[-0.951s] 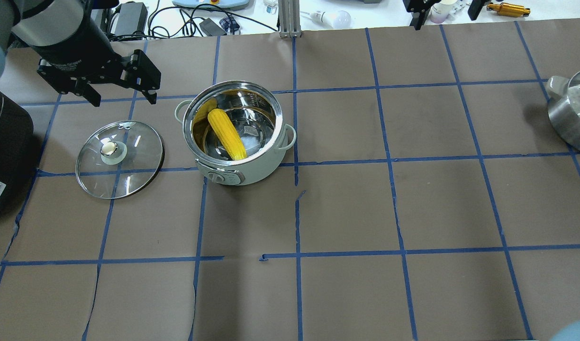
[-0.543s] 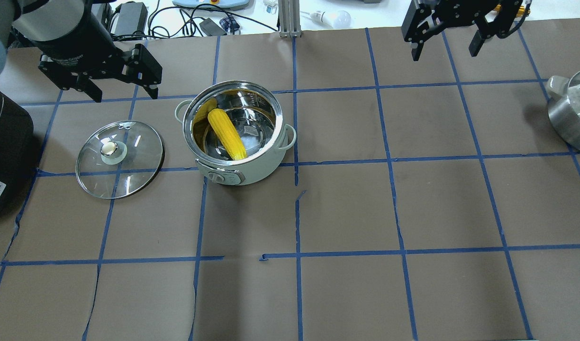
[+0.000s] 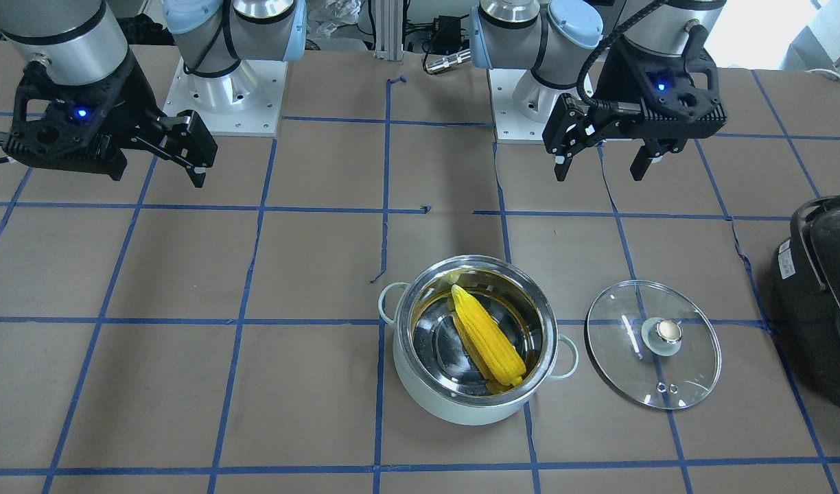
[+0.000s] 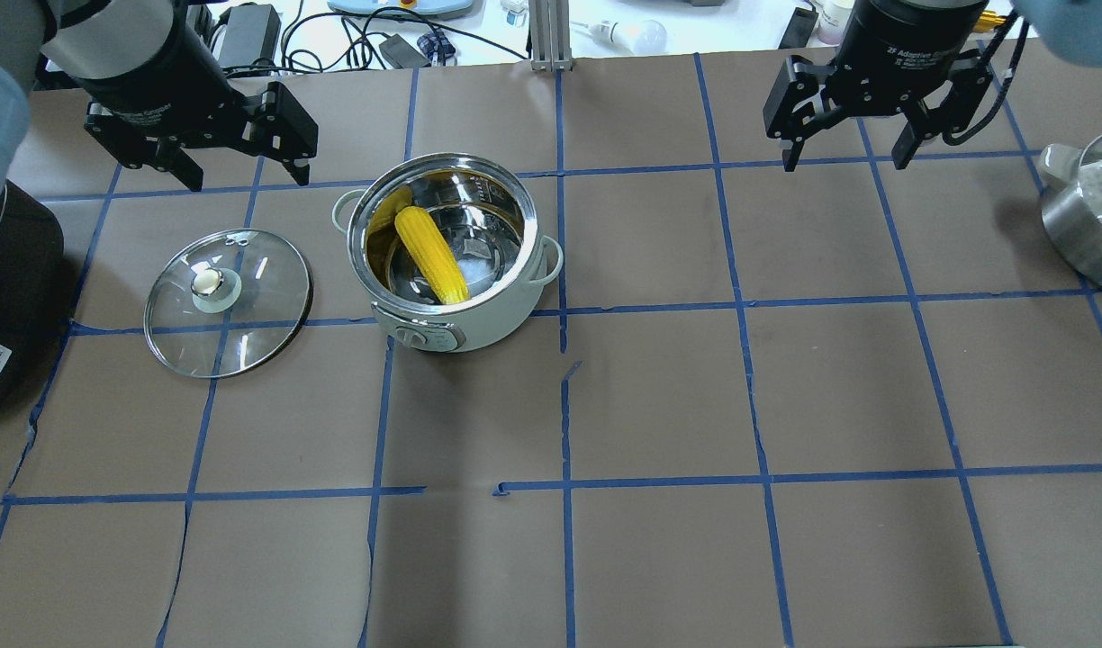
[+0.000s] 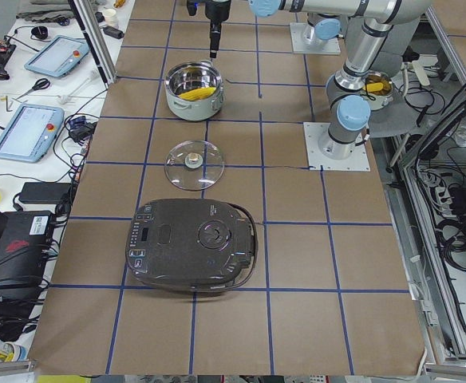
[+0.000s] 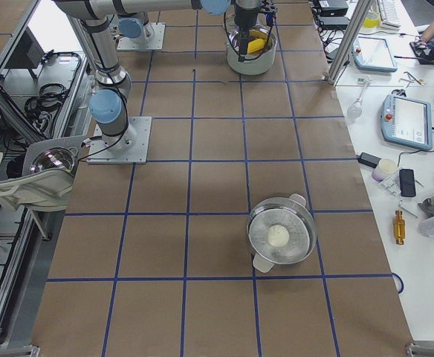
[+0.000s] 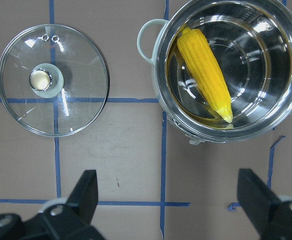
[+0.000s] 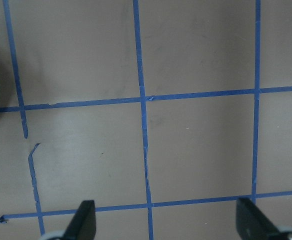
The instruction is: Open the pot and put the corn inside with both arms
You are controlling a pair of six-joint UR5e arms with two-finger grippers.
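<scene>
The pale mint pot (image 4: 488, 328) stands open, with the yellow corn (image 4: 432, 254) lying slanted inside its steel bowl. Its glass lid (image 4: 263, 306) lies flat on the table to the pot's left, knob up. My left gripper (image 4: 245, 173) hovers open and empty beyond the lid and pot. The left wrist view looks down on the corn (image 7: 206, 80), pot (image 7: 266, 132) and lid (image 7: 76, 95) between the open fingers (image 7: 88, 187). My right gripper (image 4: 846, 160) is open and empty, well right of the pot. From the front I see the corn (image 3: 487, 335), left gripper (image 3: 602, 171) and right gripper (image 3: 159, 171).
A large black appliance (image 4: 11, 288) sits at the table's left edge, close to the lid. A steel pot (image 4: 1091, 225) holding a white lump stands at the far right edge. Cables and tools lie beyond the table's far edge. Brown paper with blue tape lines covers the table.
My right gripper has come in from the far edge toward the table's middle. My left gripper has barely moved. Pot, corn and lid have not moved.
</scene>
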